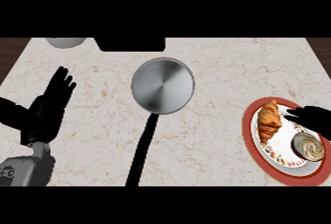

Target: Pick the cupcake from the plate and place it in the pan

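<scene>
Now: plate (pixel 253 146) holds cupcake (pixel 308 146), croissant (pixel 269 119); right hand (pixel 313 117) fingers straight above; pan (pixel 163 85) bare.

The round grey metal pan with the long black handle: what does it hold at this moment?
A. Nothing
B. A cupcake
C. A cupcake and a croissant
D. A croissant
A. The round grey metal pan shows only its bare base, while the cupcake and the golden croissant both lie on the red-rimmed plate.

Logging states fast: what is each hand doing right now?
Left hand: open, holding nothing.
Right hand: open over the plate, holding nothing.
</scene>
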Tool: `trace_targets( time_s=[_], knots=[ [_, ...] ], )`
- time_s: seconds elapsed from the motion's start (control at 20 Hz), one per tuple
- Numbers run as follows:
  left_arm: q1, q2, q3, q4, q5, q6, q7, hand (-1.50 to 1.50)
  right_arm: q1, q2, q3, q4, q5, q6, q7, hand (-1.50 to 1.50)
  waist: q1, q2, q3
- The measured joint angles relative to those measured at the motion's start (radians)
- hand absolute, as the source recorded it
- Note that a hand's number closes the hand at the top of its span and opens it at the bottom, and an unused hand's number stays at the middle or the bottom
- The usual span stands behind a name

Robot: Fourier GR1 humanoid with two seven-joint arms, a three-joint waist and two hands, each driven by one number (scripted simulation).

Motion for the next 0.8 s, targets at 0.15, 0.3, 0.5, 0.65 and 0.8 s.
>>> trace_targets(
  time_s=[0.15, 0.3, 0.5, 0.65, 0.8],
  knots=[
    [0.011, -0.014, -0.001, 0.001, -0.011, -0.009, -0.015, 0.0, -0.018, 0.022, 0.005, 0.059, 0.047, -0.018, -0.026, -1.5, 0.002, 0.0, 0.0],
    [-0.006, -0.015, 0.018, 0.016, -0.008, -0.023, -0.012, 0.0, -0.021, 0.063, 0.013, 0.085, 0.09, -0.034, -0.033, -1.5, 0.001, 0.0, 0.0],
    [0.014, -0.034, 0.01, -0.028, -0.032, -0.011, 0.01, 0.0, -0.044, 0.102, -0.003, 0.14, 0.124, -0.044, -0.061, -1.5, 0.002, 0.0, 0.0],
    [0.015, -0.035, 0.024, -0.023, -0.034, -0.026, 0.009, 0.0, -0.05, 0.134, -0.014, 0.14, 0.141, -0.027, -0.065, -1.5, 0.001, 0.0, 0.0],
    [0.024, -0.05, 0.016, -0.025, -0.054, -0.024, 0.003, 0.0, -0.053, 0.159, -0.016, 0.169, 0.168, -0.035, -0.072, -1.5, 0.001, -0.001, -0.001]
  ],
)
